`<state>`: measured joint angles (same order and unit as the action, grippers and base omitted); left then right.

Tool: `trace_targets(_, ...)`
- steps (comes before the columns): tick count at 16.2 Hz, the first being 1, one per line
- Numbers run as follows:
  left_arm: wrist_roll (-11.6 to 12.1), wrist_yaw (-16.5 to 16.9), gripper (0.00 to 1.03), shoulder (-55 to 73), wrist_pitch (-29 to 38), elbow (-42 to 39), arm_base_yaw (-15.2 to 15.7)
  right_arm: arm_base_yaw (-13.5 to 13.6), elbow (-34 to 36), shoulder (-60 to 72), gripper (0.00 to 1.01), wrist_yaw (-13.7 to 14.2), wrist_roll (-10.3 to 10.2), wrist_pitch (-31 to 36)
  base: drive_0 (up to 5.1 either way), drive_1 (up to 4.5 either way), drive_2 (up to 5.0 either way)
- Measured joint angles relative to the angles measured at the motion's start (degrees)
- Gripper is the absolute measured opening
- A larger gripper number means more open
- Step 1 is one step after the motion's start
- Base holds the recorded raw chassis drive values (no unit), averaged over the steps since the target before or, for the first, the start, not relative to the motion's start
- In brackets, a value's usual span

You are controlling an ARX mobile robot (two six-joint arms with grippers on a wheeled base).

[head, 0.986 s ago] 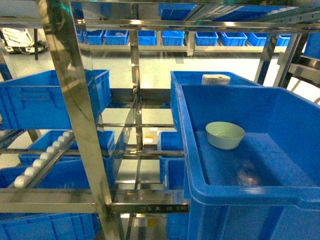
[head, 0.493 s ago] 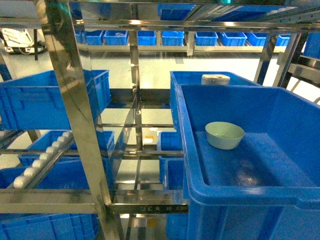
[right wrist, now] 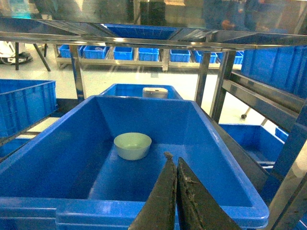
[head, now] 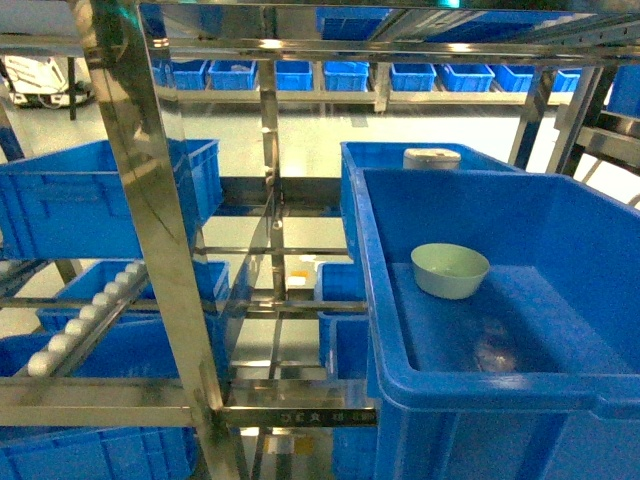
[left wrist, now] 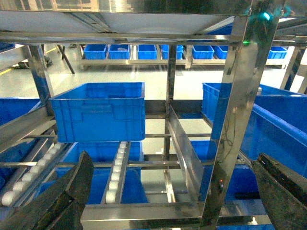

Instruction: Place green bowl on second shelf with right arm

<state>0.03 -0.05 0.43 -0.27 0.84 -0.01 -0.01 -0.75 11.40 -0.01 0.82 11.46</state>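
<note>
Pressing together with nothing between them, the right gripper (right wrist: 173, 165) jaws sit at lower centre, above the near rim of the blue crate (right wrist: 62, 158). One green bowl (right wrist: 132, 145) rests inside, free all around. Left gripper (left wrist: 168, 191) jaws spread wide, empty.

Across the head views, no object changed place. The green bowl (head: 450, 270) lay at the same spot on the floor of the near blue crate (head: 600, 390), at about 10 o'clock from the crate's centre. No arm entered the head view.
</note>
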Motion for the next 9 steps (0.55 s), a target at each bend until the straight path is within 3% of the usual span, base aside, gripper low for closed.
trace_targets(4, 0.0, 0.0, 0.98, 0.0, 0.0, 0.0, 0.0, 0.0, -0.02, -2.67, 0.02, 0.0, 0.0, -3.28, 0.0, 0.0, 0.0)
trace_targets(5, 0.0, -0.02, 0.98, 0.0, 0.0, 0.0, 0.0, 0.0, -0.04, -8.96, 0.02, -0.11, 0.0, -11.96, 0.0, 0.0, 0.0)
trace_targets(8, 0.0, 0.0, 0.98, 0.0, 0.04, 0.0, 0.0, 0.0, -0.04, -11.15, 0.04, 0.0, 0.02, -11.76, 0.0, 0.0, 0.0)
trace_targets(9, 0.0, 0.0, 0.98, 0.0, 0.02, 0.0, 0.0, 0.0, -0.04, -11.15, 0.31, 0.02, 0.0, -11.76, 0.0, 0.0, 0.0)
